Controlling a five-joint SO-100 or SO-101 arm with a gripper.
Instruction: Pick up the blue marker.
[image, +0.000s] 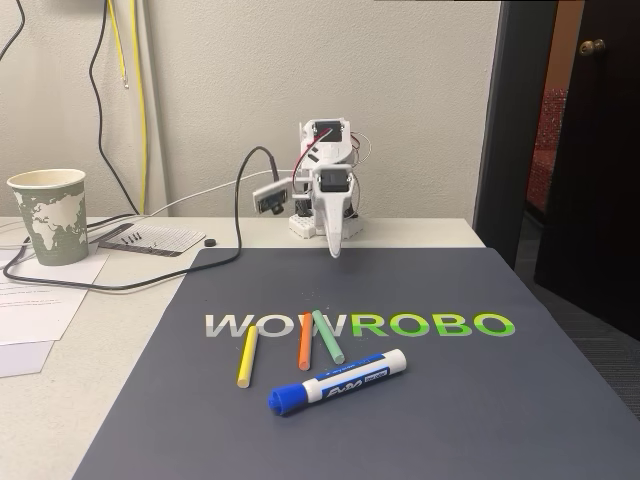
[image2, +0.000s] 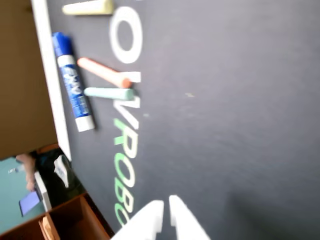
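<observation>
The blue marker (image: 338, 382), a thick white barrel with a blue cap and blue label, lies at an angle on the dark mat near its front edge. In the wrist view the blue marker (image2: 74, 85) sits at the upper left, beside the mat's border. My gripper (image: 335, 250) hangs point-down at the far edge of the mat, well behind the marker. Its white fingers come in from the bottom of the wrist view, where the gripper (image2: 166, 202) is shut with nothing held. A yellow stick (image: 246, 357), an orange stick (image: 305, 340) and a green stick (image: 327, 336) lie just behind the marker.
The dark mat (image: 480, 400) carries WOWROBO lettering. To the left stand a green paper cup (image: 48, 215), black cables (image: 130, 285), a grey perforated plate (image: 150, 238) and white papers (image: 35, 310). A dark door (image: 590, 150) is at the right.
</observation>
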